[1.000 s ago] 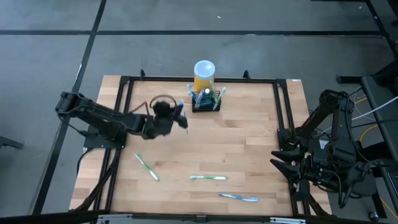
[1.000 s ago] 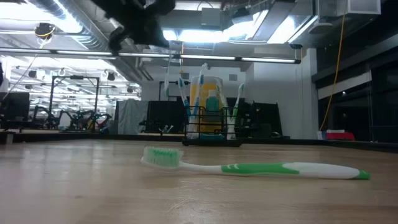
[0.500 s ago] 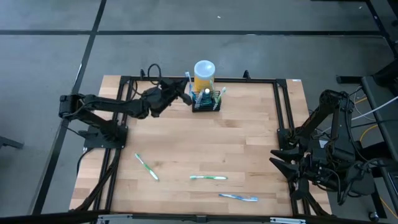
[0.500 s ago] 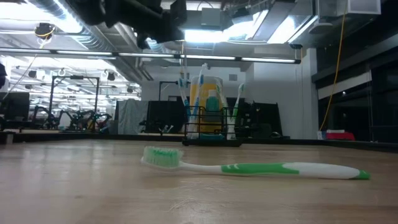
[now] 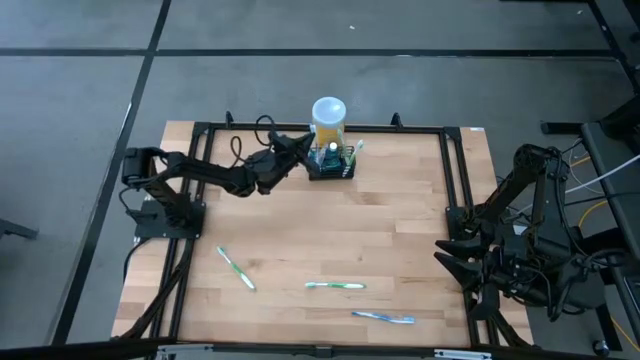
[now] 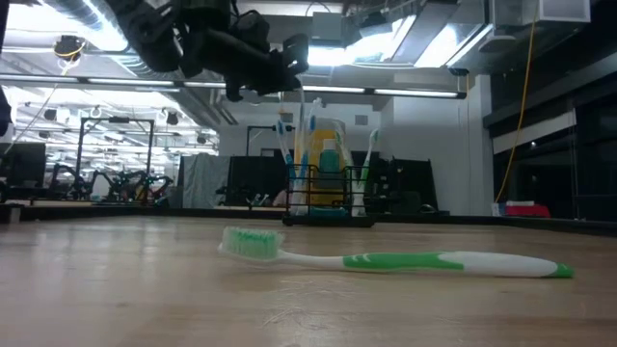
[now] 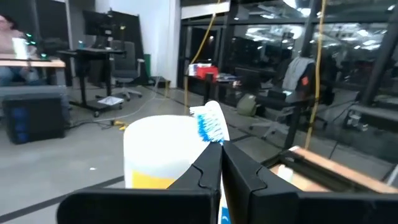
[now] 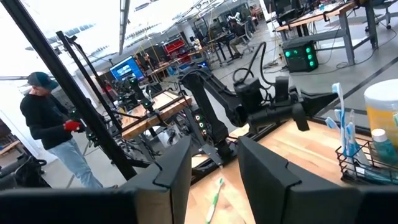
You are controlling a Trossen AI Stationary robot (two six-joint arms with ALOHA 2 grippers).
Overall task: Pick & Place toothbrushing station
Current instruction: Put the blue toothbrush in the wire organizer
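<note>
High view: The toothbrush holder (image 5: 331, 163) stands at the upper centre of the wooden surface (image 5: 400, 230), touching the front of a yellow cylinder (image 5: 328, 121). The left gripper (image 5: 299, 142) reaches in from the left, just beside the holder's upper left corner; its fingers are shut on a blue toothbrush (image 5: 304, 133). The holder lies immediately right of the fingers, so the left arm is by far the nearer. The right gripper (image 5: 452, 256) waits at the right edge, well apart. Three loose toothbrushes lie on the lower half of the surface: one at the left (image 5: 236, 268), a green one (image 5: 335, 286) in the middle and a blue one (image 5: 384, 317) lowest.

Low view: The left gripper (image 6: 289, 60) hangs at upper centre, above the holder (image 6: 328, 188) and slightly left of it. The held brush (image 6: 301, 120) hangs near upright, its long axis pointing down toward the holder.

Left wrist view: The fingers (image 7: 239, 171) pinch the brush below its bristle head (image 7: 210, 121); the cylinder's white top (image 7: 163, 144) sits just behind.

Right wrist view: The right fingers (image 8: 268, 168) stand partly apart, holding nothing.

Compared with a second ago, the left arm has swung from mid-surface up to the holder; the right arm is unchanged.
</note>
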